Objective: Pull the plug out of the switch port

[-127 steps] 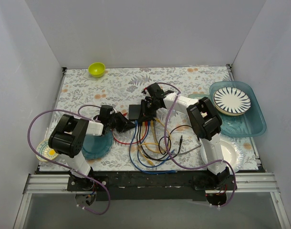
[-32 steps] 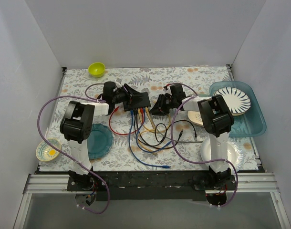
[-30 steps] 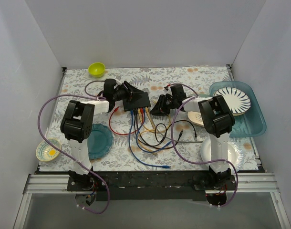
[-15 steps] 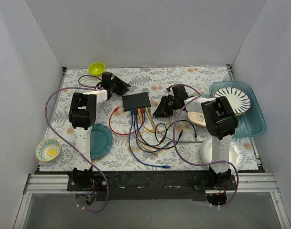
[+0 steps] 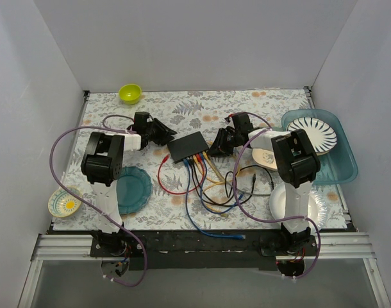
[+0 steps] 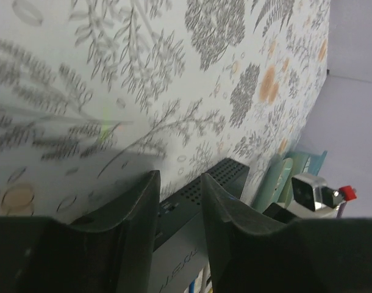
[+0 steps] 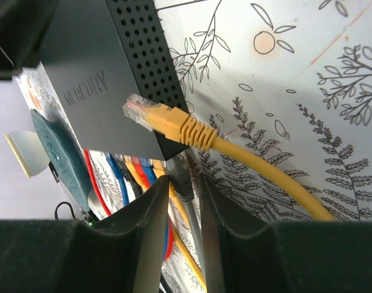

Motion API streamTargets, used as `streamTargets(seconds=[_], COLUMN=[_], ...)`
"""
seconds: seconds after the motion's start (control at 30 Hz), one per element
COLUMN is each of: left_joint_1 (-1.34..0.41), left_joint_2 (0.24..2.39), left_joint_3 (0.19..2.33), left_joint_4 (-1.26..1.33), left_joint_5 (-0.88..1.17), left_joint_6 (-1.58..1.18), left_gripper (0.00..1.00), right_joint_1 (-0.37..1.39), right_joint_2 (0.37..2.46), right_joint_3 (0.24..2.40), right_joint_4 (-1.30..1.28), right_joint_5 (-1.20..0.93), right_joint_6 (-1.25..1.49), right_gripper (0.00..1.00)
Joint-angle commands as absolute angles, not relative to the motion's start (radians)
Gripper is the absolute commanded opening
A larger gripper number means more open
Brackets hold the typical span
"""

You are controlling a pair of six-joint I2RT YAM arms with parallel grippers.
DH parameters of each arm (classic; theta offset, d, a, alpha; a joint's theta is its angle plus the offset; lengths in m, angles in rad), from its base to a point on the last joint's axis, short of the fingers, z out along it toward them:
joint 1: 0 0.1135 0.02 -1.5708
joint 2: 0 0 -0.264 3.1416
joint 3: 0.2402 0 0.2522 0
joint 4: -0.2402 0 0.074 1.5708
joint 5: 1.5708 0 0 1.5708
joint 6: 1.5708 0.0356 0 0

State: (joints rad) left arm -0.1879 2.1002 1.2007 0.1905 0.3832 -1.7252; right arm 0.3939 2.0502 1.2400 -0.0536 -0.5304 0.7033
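Observation:
The switch [image 5: 186, 145] is a flat black box lying askew at mid-table, with coloured cables running from its near long edge. My left gripper [image 5: 165, 135] sits at its left end. In the left wrist view that gripper [image 6: 178, 180] is open, and the switch [image 6: 192, 204] shows in the gap just beyond its tips. My right gripper [image 5: 216, 146] is at the switch's right end. In the right wrist view it [image 7: 185, 183] is part open at a grey plug [image 7: 185, 174] seated in the corner port of the switch [image 7: 94, 91]. A loose yellow plug [image 7: 168, 122] lies against that corner.
Red, blue, yellow and black cables [image 5: 205, 186] tangle in front of the switch. A teal plate [image 5: 133, 189] and a small bowl [image 5: 64, 201] lie near left, a lime bowl [image 5: 129, 93] far left. A teal tray [image 5: 340, 167] holds a striped plate [image 5: 311, 133], and a white plate [image 5: 298, 204] lies near right.
The switch has turned and slid nearer and to the right, and the cables shifted with it. My left gripper moved from beside the lime bowl to the switch's left end, jaws widening. The right gripper barely moved.

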Motion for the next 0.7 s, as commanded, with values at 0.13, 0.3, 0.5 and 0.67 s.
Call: streamTargets(seconds=[0.13,0.3,0.5,0.67], left_joint_1=[-0.155,-0.164,-0.264,-0.324], left_joint_2=[1.873,1.864,2.008,2.082], left_joint_3=[1.078,1.129,1.204,1.19], left_joint_4=[0.048,0.11,0.23,0.249], left_joint_5=[0.227,0.407,0.662,0.772], left_joint_6=[-1.738,-1.816,-1.867,-1.887], left_gripper=[0.35,0.36,0.36,0.35], right_joint_1=[0.384,0.373,0.362,0.373], right_joint_2=[2.048,2.057,2.086,2.103], right_joint_3=[1.204,1.203,1.189,1.152], right_joint_4=[-0.041,-0.02,0.075,0.17], right_joint_5=[-0.472,-0.476,-0.512,-0.546], right_joint_6=[0.693,0.724,0.801,0.888], right_gripper=[0.36,0.36,0.37,0.37])
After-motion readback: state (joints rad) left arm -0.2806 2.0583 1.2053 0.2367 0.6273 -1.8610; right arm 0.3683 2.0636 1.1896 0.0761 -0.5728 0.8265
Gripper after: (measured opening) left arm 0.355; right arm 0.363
